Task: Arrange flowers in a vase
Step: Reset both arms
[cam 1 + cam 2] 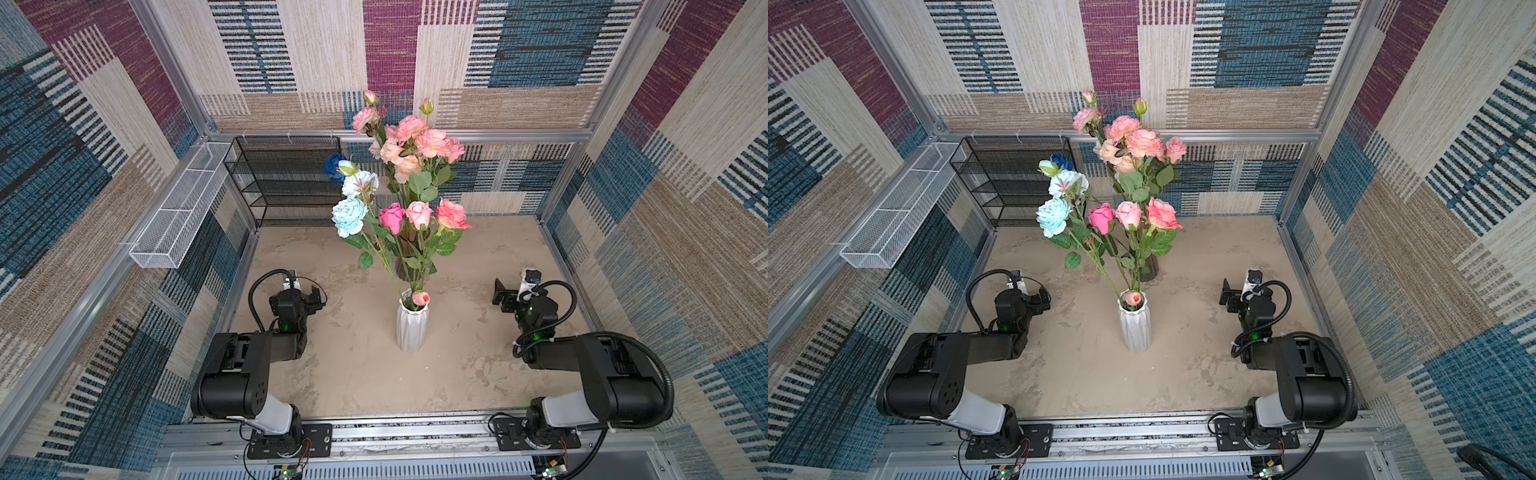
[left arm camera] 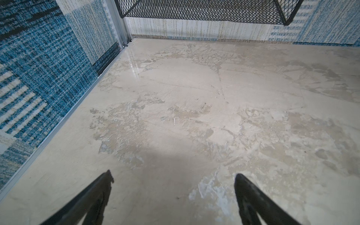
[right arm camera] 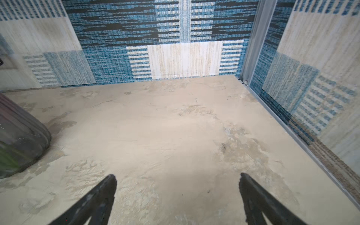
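Note:
A white faceted vase [image 1: 411,326] [image 1: 1135,330] stands mid-table. A short pink tulip [image 1: 420,297] [image 1: 1133,297] sits in its mouth, and long green stems rise from it to pale blue flowers [image 1: 349,216] [image 1: 1053,216] and pink roses [image 1: 419,214] [image 1: 1128,214]. Behind it, a dark glass vase [image 1: 400,269] [image 1: 1150,266] [image 3: 19,140] carries a tall pink and peach cluster [image 1: 415,143] [image 1: 1133,141]. A deep blue flower [image 1: 333,166] shows at the back. My left gripper [image 1: 316,297] [image 1: 1043,297] [image 2: 173,174] and right gripper [image 1: 500,293] [image 1: 1227,296] [image 3: 177,175] are open over bare table, either side of the vases.
A black mesh shelf [image 1: 286,178] [image 2: 204,9] hangs on the back wall on the left. A white mesh basket [image 1: 178,212] hangs on the left wall rail. Patterned walls close in three sides of the beige table [image 1: 478,374].

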Controlling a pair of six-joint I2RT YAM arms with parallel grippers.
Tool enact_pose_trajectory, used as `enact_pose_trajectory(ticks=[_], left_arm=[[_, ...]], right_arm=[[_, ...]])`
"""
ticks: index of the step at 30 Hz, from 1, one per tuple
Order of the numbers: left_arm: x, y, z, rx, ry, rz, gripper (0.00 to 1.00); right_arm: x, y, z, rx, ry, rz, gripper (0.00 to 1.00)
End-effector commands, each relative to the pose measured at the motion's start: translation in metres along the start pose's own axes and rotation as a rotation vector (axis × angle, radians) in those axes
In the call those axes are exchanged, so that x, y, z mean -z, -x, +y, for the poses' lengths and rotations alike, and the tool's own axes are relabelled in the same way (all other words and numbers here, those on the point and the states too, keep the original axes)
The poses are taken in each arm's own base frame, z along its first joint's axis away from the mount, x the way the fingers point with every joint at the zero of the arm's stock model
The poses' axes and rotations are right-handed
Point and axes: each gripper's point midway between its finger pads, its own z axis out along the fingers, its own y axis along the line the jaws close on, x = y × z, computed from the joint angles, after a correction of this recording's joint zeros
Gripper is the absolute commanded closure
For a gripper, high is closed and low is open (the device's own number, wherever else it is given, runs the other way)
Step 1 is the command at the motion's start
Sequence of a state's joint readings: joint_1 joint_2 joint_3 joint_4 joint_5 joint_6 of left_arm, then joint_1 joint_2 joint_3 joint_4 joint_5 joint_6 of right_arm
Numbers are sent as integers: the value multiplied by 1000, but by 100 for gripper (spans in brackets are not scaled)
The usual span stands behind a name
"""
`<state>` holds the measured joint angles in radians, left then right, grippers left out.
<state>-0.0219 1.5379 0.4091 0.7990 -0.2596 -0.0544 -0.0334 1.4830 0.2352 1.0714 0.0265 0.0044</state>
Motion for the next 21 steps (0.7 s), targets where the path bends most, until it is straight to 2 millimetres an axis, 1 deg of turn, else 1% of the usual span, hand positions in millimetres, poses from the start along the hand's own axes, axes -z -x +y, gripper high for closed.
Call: enact_pose_trajectory(ticks=[1, 2, 3, 15, 17, 19, 21], left_arm=[[0, 11, 1, -8, 3, -44, 1], [0, 11, 0, -8, 2, -42, 1], [0, 11, 1, -9, 3, -42, 1], [0, 11, 1, -9, 3, -42, 1], [0, 11, 1, -9, 2, -43, 1], [0, 11, 0, -8, 2, -42, 1], [0, 11, 0, -9, 1, -42, 1]], right_arm=[[7, 26, 5, -16, 33, -145, 0], [10, 27, 5, -17, 33, -165, 0], [8, 23, 5, -19, 31, -139, 0], [9, 25, 5, -16, 32, -149, 0], [5, 24, 11, 3, 67, -134, 0], [1, 22, 22, 31, 127, -116, 0], [2, 22, 23, 33, 131, -119, 0]])
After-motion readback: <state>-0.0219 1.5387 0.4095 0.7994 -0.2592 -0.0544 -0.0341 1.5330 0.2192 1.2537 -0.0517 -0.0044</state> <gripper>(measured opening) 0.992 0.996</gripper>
